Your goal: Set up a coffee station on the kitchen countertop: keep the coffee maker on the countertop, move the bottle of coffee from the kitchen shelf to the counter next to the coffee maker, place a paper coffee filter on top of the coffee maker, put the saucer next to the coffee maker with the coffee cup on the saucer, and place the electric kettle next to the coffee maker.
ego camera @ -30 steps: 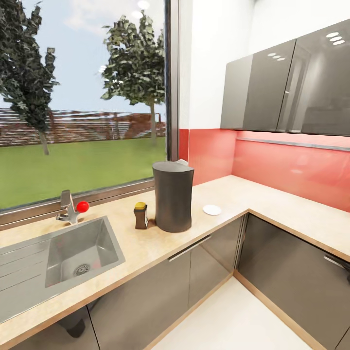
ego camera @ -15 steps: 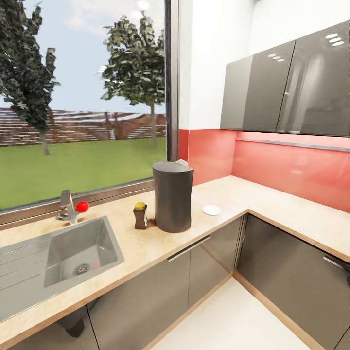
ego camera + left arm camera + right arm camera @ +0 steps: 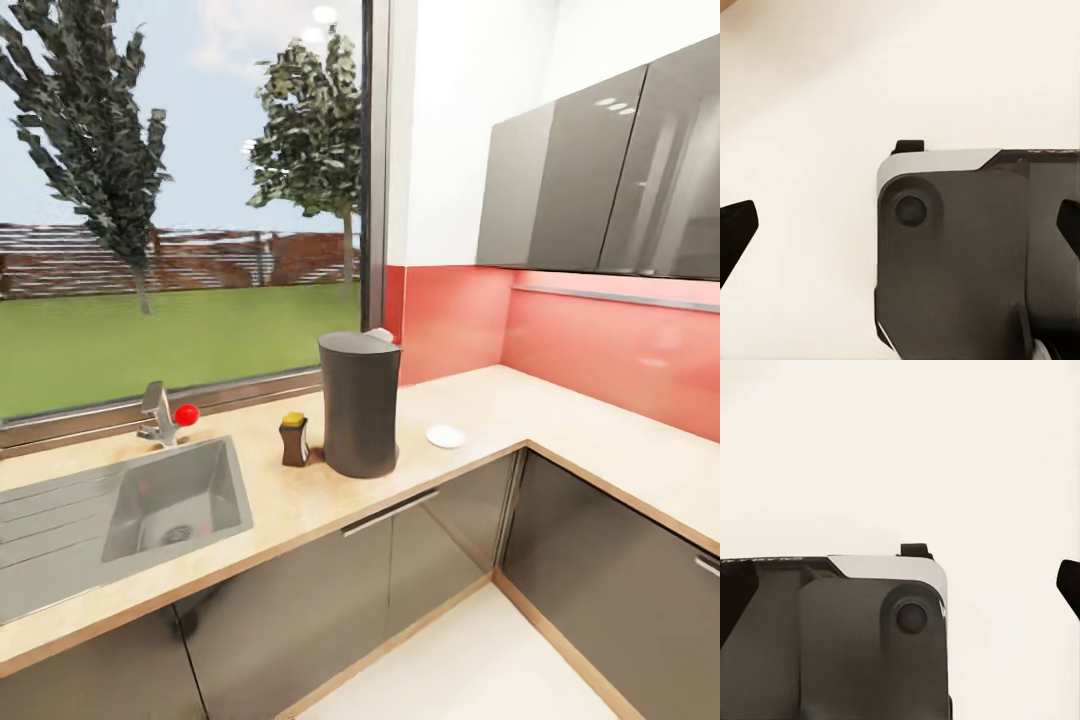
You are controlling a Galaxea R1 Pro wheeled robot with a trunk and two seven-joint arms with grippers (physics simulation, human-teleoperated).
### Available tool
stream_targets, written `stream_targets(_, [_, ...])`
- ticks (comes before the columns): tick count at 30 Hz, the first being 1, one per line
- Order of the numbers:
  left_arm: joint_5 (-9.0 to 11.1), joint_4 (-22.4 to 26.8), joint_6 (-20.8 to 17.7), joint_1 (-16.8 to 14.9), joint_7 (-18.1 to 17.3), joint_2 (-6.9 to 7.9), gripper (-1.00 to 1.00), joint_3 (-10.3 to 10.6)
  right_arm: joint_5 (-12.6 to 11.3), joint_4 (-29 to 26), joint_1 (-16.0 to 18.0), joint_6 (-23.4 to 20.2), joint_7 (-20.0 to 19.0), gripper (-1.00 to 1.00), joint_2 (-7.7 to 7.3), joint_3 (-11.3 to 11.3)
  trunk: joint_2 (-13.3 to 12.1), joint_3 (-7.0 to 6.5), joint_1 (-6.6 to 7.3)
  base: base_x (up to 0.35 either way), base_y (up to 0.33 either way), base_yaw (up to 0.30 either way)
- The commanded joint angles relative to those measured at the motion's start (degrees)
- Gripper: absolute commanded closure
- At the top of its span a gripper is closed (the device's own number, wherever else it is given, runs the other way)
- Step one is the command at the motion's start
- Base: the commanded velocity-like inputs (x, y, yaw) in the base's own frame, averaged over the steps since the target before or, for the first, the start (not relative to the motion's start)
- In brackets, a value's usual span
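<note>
While both tools' fingers are standing spread and empty, coffee maker (image 3: 360, 404) is sitting on worktop (image 3: 480, 400), bottle (image 3: 294, 440) beside it, saucer (image 3: 445, 437) near.

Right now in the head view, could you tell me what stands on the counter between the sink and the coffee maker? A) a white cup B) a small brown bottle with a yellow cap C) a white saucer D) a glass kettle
B: the small brown bottle with its yellow cap stands on the counter just beside the coffee maker, on the sink side; the saucer lies on the other side.
</note>
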State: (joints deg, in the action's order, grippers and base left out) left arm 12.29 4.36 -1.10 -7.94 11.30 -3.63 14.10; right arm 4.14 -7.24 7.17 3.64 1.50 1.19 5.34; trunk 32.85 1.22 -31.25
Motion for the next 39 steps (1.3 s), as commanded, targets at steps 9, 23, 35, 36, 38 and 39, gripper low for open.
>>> stream_targets(9, [0.55, 0.11, -0.05, -0.05, 0.3, -0.12, -1.0, 0.44, 0.43, 0.04, 0.04, 0.19, 0.08, -1.0, 0.04, 0.46, 0.09, -0.05, -0.02, 0.0, -0.274, 0.278])
stream_targets(23, [0.63, 0.09, 0.17, -0.04, 0.3, -0.2, -1.0, 0.4, 0.43, 0.04, 0.04, 0.14, 0.17, -1.0, 0.04, 0.46, 0.09, -0.16, -0.02, 0.0, -0.274, 0.278])
stream_targets(35, [0.69, 0.13, 0.17, -0.03, 0.3, -0.26, -1.0, 0.38, 0.66, 0.04, 0.04, 0.19, 0.24, -1.0, 0.01, 0.28, 0.09, -0.16, -0.02, -0.09, -0.26, 0.226])
stream_targets(36, [0.69, 0.13, 0.16, -0.03, 0.3, -0.25, -1.0, 0.37, 0.68, 0.04, 0.04, 0.19, 0.23, -1.0, 0.02, 0.25, 0.09, -0.16, -0.02, -0.191, -0.235, 0.036])
stream_targets(38, [0.71, 0.13, 0.18, -0.05, 0.3, -0.24, -1.0, 0.34, 0.79, 0.04, 0.04, 0.21, 0.2, -1.0, -0.01, 0.14, 0.09, -0.16, -0.02, -0.186, -0.234, 0.021])
stream_targets(39, [0.71, 0.13, 0.16, -0.05, 0.3, -0.26, -1.0, 0.33, 0.85, 0.04, 0.04, 0.21, 0.19, -1.0, -0.01, 0.1, 0.09, -0.16, -0.02, -0.174, -0.235, 0.012])
